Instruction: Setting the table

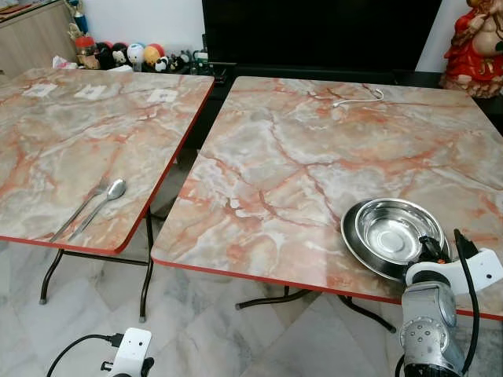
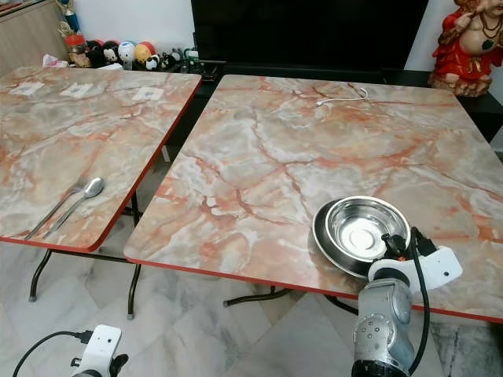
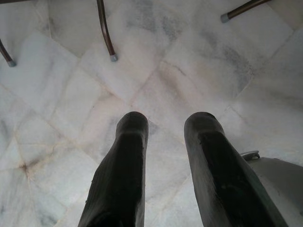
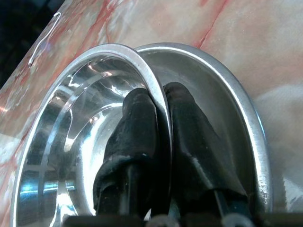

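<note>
A steel bowl (image 1: pixel 391 229) sits inside a shallow steel plate (image 1: pixel 355 250) near the front right edge of the right marble table (image 1: pixel 299 157). My right gripper (image 4: pixel 160 97) is shut on the bowl's near rim (image 4: pixel 158 97), one finger inside the bowl and one between bowl and plate. On the left table (image 1: pixel 71 141), a spoon (image 1: pixel 108 196) and a fork (image 1: pixel 80 207) lie side by side near the front edge. My left gripper (image 3: pixel 165 123) hangs low over the floor, open and holding nothing.
A white cable (image 1: pixel 357 97) lies at the far side of the right table. Three white paper squares (image 1: pixel 92 92) sit on the left table's far part. A gap separates the tables. Toys (image 1: pixel 130 55) and a red figurine (image 1: pixel 475 47) stand behind. Marble floor (image 3: pixel 156 71) below.
</note>
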You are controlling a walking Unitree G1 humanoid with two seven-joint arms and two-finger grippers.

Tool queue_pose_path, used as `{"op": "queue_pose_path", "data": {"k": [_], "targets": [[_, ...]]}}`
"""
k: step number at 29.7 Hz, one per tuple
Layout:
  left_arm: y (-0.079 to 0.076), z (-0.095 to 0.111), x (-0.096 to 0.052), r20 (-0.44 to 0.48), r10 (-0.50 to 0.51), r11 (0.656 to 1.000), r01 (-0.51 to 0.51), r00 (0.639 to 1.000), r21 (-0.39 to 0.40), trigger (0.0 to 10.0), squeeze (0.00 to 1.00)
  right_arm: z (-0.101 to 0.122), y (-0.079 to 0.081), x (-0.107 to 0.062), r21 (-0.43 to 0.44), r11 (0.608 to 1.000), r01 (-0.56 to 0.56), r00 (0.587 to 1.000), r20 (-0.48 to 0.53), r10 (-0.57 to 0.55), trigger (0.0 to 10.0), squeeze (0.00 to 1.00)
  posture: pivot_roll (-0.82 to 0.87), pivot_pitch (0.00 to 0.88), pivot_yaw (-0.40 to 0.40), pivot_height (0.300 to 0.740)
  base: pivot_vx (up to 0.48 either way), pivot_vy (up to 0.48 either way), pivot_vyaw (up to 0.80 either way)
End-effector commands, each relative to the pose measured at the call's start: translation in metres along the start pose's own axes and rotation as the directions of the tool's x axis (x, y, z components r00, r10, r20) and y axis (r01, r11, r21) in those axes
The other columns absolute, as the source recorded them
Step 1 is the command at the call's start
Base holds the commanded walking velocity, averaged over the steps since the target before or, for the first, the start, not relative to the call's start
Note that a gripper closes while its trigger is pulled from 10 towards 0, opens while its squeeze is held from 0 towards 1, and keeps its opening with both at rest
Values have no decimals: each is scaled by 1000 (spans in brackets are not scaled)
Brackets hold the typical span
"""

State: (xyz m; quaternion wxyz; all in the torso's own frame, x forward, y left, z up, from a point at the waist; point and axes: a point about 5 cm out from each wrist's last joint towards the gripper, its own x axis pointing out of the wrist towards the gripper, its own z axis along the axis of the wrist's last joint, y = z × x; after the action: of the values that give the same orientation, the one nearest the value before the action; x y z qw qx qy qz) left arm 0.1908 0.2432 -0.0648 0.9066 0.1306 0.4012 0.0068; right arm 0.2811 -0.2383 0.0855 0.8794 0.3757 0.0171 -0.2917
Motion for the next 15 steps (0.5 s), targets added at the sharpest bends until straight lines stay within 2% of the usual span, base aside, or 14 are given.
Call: {"op": "queue_pose_path", "data": {"k": [1,5,9,11,15], "targets": [[2,-3,-1,-15,-5,1000,5,1000,30,10000,0,4,2,2,1,1000,-8,1000,13,8,10000,392,62,15,11,740,0,0,0],[2,-3,-1,-15,-4,1000,5,1000,29,10000,0,4,2,2,0,1000,-8,1000,14,8,10000,388,64,16,11,740,0,0,0],[2,-3,-1,-13,-4,1000,4,1000,28,10000,0,3,3,3,-8,1000,-17,1000,13,17,10000,435,64,16,11,740,0,0,0],[2,-3,-1,-12,-3,1000,3,1000,27,10000,0,3,3,2,-9,1000,-13,1000,12,14,10000,624,64,16,11,740,0,0,0],[2,-3,-1,-11,-2,1000,3,1000,29,10000,0,2,2,2,-8,1000,-13,1000,8,13,10000,620,64,16,11,740,0,0,0]]}}
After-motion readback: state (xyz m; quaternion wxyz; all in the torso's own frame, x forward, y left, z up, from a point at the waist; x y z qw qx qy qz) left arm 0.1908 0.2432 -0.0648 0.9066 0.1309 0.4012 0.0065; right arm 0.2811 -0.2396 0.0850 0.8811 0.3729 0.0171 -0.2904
